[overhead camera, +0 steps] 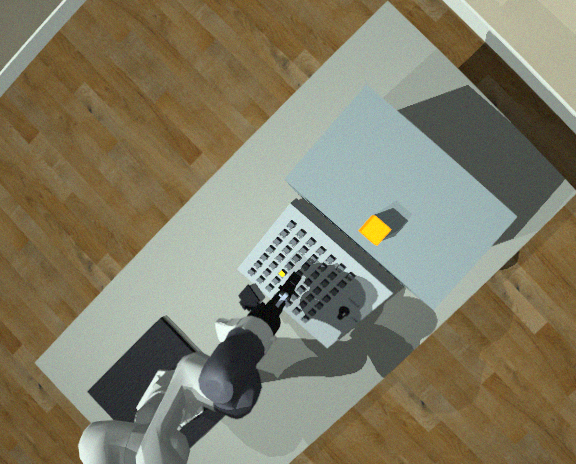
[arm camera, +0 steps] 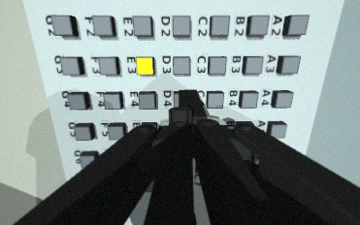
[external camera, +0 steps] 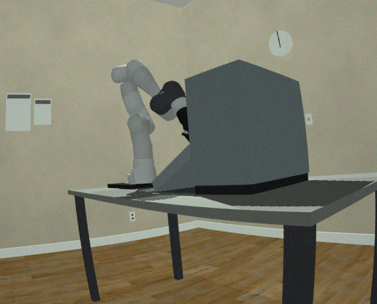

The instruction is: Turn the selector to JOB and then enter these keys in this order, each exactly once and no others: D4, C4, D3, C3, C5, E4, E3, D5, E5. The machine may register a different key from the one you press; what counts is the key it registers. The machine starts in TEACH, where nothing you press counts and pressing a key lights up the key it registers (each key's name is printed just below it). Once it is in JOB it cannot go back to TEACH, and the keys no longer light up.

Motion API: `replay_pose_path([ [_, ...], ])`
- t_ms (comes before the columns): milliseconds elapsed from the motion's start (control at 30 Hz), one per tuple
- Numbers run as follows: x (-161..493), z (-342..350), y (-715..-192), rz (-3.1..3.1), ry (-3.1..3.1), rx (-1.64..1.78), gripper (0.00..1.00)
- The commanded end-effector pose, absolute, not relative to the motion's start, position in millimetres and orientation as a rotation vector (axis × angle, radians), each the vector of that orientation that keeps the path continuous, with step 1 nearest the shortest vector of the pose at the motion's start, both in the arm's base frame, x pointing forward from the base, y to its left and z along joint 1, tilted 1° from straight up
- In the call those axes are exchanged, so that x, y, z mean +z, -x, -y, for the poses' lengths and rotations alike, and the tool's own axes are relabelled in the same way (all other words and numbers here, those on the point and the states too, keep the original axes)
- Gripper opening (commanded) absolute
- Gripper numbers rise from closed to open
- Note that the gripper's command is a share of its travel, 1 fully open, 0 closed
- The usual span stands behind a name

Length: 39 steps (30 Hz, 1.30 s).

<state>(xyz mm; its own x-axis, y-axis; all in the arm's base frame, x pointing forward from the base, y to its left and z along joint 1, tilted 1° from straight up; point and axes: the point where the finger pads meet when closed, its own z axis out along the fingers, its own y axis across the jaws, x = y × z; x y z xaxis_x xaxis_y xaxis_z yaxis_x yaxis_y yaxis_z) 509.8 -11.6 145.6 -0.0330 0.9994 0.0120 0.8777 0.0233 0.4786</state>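
yellow-lit e3 key point(overhead camera: 282, 273) point(arm camera: 145, 66), closed black fingers point(overhead camera: 294, 279) over the keypad point(overhead camera: 324, 336) point(arm camera: 319, 44)

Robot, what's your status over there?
Gripper shut, at key D4. Key E3 lit yellow. Fingers partly block the wrist view of the lower keys.

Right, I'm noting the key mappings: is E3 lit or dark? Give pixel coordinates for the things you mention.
Lit: the E3 key point(overhead camera: 282, 273) point(arm camera: 145, 66) glows yellow, while the other visible keys look grey.
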Motion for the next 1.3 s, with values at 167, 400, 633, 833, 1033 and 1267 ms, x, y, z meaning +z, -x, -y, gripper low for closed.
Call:
replay_pose_path([
  [167,152,14,-501,-1.979,-1.93,0.498,0.1],
  [400,154,14,-500,-1.979,-1.93,0.498,0.1],
  [633,156,32,-500,-1.812,-2.121,0.544,0.1],
  [833,158,49,-500,-1.647,-2.282,0.583,0.1],
  [1033,160,63,-500,-1.497,-2.41,0.613,0.1],
  [1267,162,81,-500,-1.292,-2.561,0.648,0.1],
])
